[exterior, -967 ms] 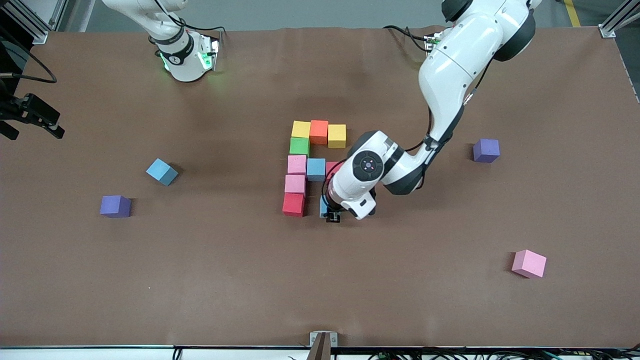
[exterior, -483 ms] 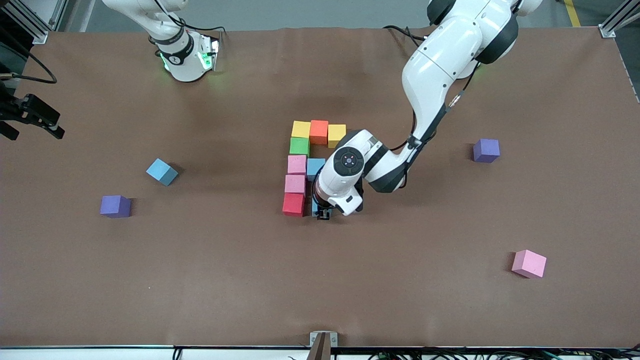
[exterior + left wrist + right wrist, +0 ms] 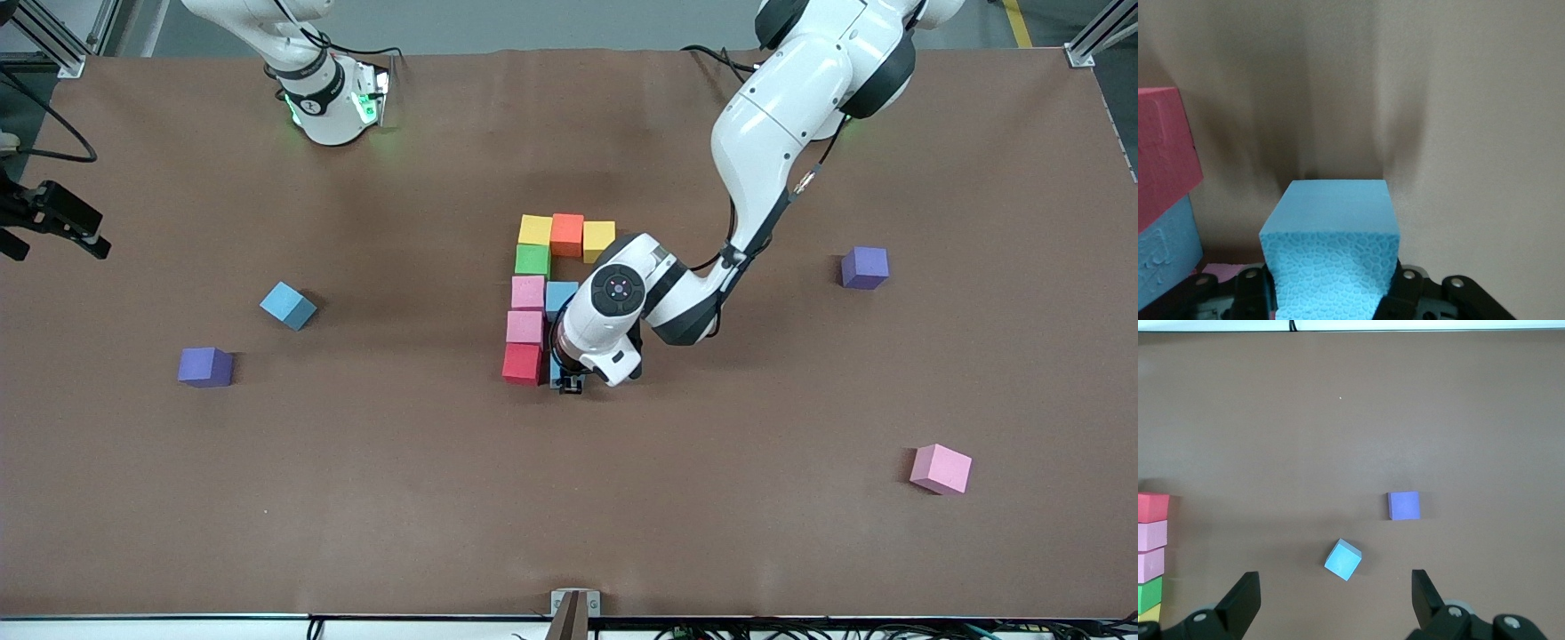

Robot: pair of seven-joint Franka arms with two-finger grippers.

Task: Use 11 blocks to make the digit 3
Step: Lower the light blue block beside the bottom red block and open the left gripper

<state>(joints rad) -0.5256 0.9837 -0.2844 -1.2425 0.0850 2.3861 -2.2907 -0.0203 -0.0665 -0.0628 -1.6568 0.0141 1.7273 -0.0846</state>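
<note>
Front view has the left arm coming down from the upper right of the frame, elbow bent, wrist pointing straight down at the middle of the table point(image 3: 800, 533). The left gripper point(image 3: 569, 382) is clamped on a light blue block point(image 3: 1331, 250), and the left wrist view shows that cube squeezed between the two black fingers point(image 3: 1255, 293), low over the brown table. It sits just beside the red block point(image 3: 522, 364) at the lower end of the half-built digit 3 point(image 3: 544, 284).

The right arm waits up in the upper left corner. The right gripper point(image 3: 1335, 603) has its fingers spread wide with nothing between them, looking down over a loose blue block point(image 3: 1343, 559) and a purple cube point(image 3: 1404, 505).

Compared with a second ago, the left arm has slid toward the stack, so the held block went from a small gap away to nearly against the red one. Everything else stayed put.

Hard to see from the front: the wrist covers the held cube almost fully, plus part of the figure's middle row. Can't tell if the cube touches the table or the red block. A loose pink block point(image 3: 941, 468) lies at the lower right.
</note>
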